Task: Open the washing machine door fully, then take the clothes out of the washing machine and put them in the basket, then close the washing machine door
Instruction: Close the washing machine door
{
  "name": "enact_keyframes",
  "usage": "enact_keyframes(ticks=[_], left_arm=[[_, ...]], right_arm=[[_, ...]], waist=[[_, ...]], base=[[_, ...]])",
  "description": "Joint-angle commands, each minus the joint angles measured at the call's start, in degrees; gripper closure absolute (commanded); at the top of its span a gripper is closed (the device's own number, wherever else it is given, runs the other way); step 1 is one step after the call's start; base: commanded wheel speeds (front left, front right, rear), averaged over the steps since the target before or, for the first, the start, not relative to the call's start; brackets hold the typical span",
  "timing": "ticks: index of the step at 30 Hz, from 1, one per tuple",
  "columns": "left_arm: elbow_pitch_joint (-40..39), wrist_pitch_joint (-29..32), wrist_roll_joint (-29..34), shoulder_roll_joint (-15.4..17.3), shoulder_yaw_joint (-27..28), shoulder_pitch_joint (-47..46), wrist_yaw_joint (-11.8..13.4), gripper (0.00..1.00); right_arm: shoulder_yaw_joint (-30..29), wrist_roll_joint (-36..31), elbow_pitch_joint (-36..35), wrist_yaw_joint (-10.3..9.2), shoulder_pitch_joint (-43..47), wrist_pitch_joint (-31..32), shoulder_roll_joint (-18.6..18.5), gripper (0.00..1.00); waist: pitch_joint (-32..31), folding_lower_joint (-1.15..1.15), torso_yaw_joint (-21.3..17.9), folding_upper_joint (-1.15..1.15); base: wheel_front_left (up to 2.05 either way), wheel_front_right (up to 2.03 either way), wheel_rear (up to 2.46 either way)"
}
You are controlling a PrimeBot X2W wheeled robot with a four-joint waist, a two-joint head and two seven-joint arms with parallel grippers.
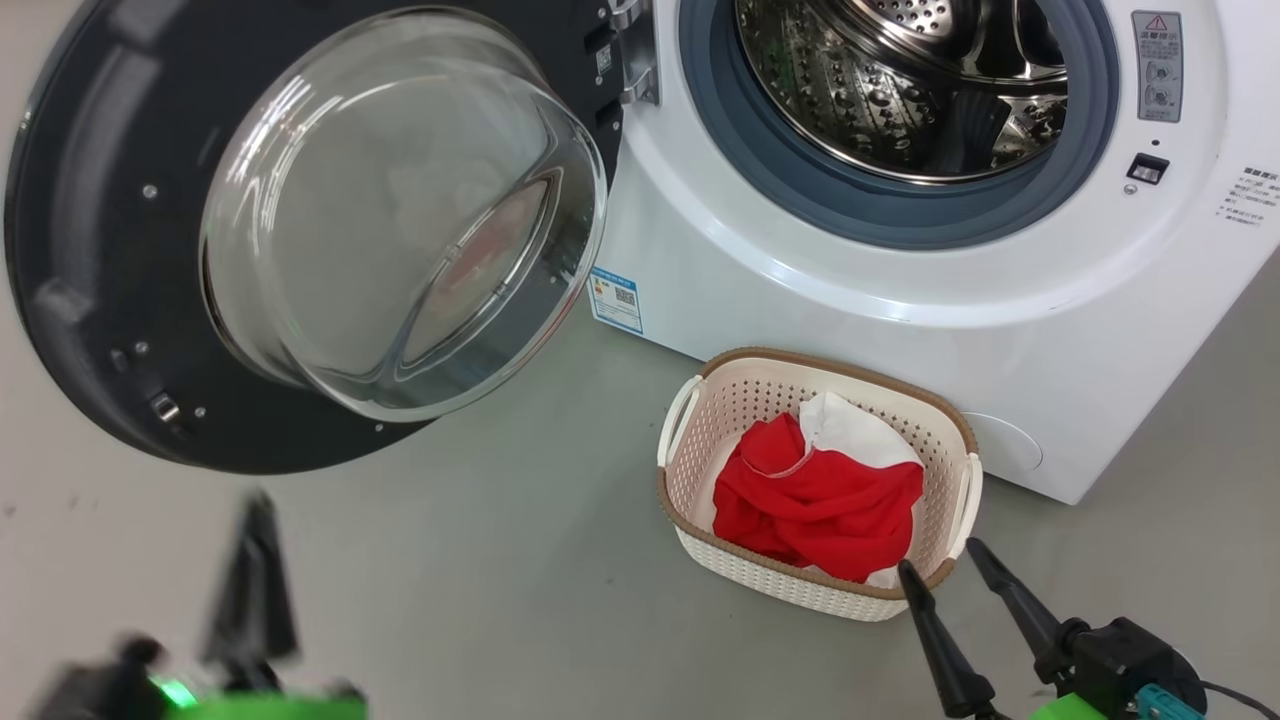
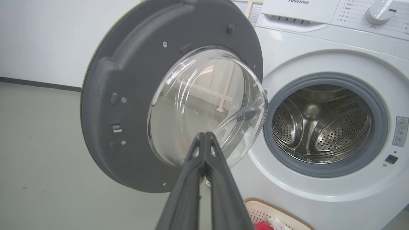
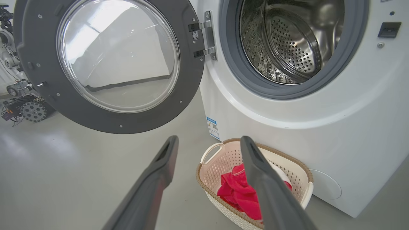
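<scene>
Clothes (image 1: 820,500): red/white bundle, lying in basket (image 1: 830,364) on floor, just in front of washing machine (image 1: 900,300). Washing machine door (image 1: 90,250): swung wide open. L gripper (image 2: 204,138): fingers pressed together, gripping nothing, aimed at door glass. R gripper (image 1: 940,558): fingers spread, empty, tips by basket's near rim.

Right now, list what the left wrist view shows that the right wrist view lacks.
Left wrist view, not right: the dial, a white wall, and the left hand, shut and empty, before the door. Right wrist view, not left: the hinge, wheeled gear at the far left, and the right hand, open near the basket. Both: the open door, the drum, the basket holding red clothes.
</scene>
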Motion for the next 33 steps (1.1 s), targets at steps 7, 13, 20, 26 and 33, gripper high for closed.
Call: enact_keyframes(ticks=[7,13,20,26,33], left_arm=[[-5.73,-0.29,7.49,1.2,12.83,-17.38,-7.34,1.0],[-1.73,-0.29,5.72,5.03,18.83,-31.97,-10.35,1.0],[11.22,-0.29,-3.38,12.27,25.4,-45.74,-10.96,1.0],[29.57,2.23,-13.62,19.63,27.67,-54.72,-10.99,1.0],[48.7,18.95,-22.05,25.49,29.39,-62.11,-10.61,1.0]], right_arm=[[-0.52,-0.19,-2.37,0.0,-0.12,-0.37,-0.34,0.0],[-1.76,-0.61,-3.15,0.0,0.57,-0.37,-0.17,0.0],[-2.06,-0.79,-4.03,0.0,-0.23,-0.37,-0.8,0.0],[-2.65,-0.74,-4.56,0.0,-0.68,-0.37,-1.1,0.0],[-3.01,-0.76,-4.69,0.0,-0.7,-0.37,-0.72,0.0]], waist=[[0.89,0.0,-0.39,0.0],[1.93,0.0,-1.62,0.0],[4.64,0.0,-4.29,0.0],[6.4,0.0,-5.54,0.0],[6.84,0.0,-6.07,0.0]], base=[[0.0,0.0,0.0],[0.0,0.0,0.0],[0.0,0.0,0.0],[0.0,0.0,0.0],[0.0,0.0,0.0]])
